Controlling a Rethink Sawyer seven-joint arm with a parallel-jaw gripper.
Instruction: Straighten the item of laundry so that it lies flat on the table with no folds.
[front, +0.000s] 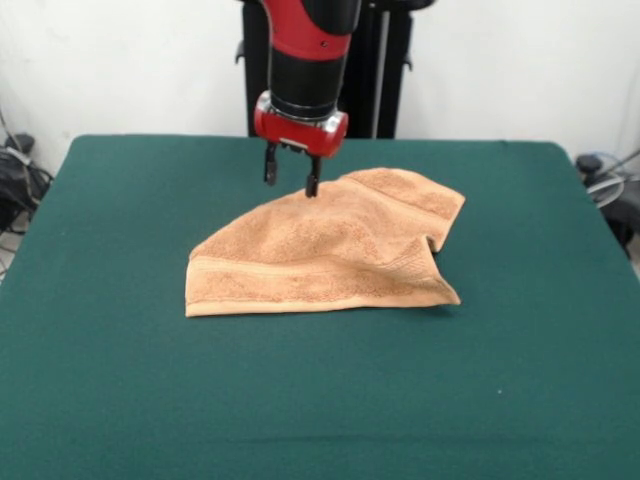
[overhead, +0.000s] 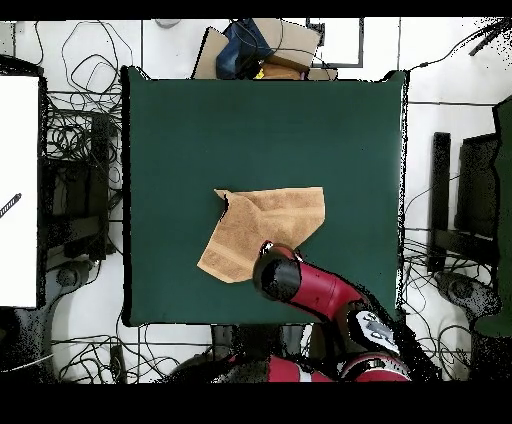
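Observation:
The item of laundry (front: 330, 250) is an orange-tan towel lying rumpled near the middle of the green table (front: 120, 380). It is folded over itself, with a striped hem along its front edge and a puckered corner at its right. In the overhead view the towel (overhead: 262, 225) forms an uneven shape, with its corner nearest the robot's base hidden under the arm. My gripper (front: 291, 181) hangs at the towel's far edge, its two dark fingers apart and pointing down, the tips a little above the cloth. Nothing is held between them. The overhead view hides the gripper under the red arm (overhead: 300, 285).
Cables and boxes (overhead: 255, 50) lie on the floor around the table. A white panel (overhead: 18, 190) stands at the left of the overhead view. Green felt spreads wide on all sides of the towel.

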